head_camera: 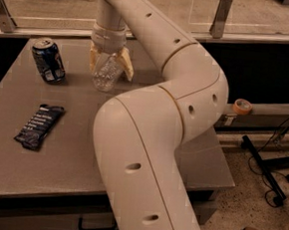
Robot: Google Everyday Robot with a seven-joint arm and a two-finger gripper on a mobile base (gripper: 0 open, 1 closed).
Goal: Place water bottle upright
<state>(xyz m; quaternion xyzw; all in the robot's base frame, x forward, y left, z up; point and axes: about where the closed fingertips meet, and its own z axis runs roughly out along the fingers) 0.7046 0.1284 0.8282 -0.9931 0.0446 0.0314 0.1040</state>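
Note:
The water bottle (107,74) is a small clear ribbed plastic bottle at the back of the grey table (55,170). It leans, with its base low and to the left and its top hidden up between the fingers. My gripper (109,63) comes down from above at the end of the big cream arm. Its tan fingers (126,65) stand close on both sides of the bottle's upper part. I cannot tell whether the bottle's base touches the table.
A blue soda can (48,59) stands upright left of the bottle. A dark snack packet (38,126) lies flat at the table's left. My arm's elbow (185,105) covers the table's right side. A tape roll (242,105) sits on a ledge to the right.

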